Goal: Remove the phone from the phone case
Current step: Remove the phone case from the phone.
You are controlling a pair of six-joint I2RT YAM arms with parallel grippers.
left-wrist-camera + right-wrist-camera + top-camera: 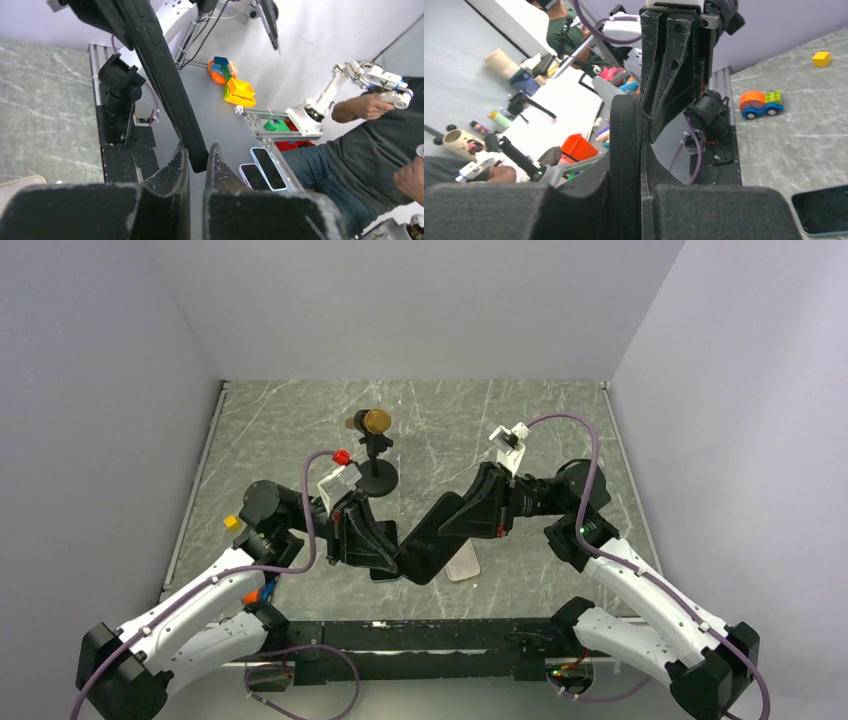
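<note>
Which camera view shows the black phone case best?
Top external: the phone case shows its broad face, held between the left gripper and the right gripper. Both wrist views show only its thin edge.

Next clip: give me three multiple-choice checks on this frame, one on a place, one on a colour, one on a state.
1. Where is the phone?
A) leaning on the back wall
B) in the black case, between the grippers
C) on the floor

2. What colour is the small block at the table's left side?
A) green
B) purple
C) yellow

3. How is the black case held?
A) pinched from both ends by the left gripper and right gripper
B) lying loose
C) by one gripper only

Answers: 1 B, it is still in the case; 2 C, plainly yellow from above; 3 A, each wrist view shows fingers shut on it.
</note>
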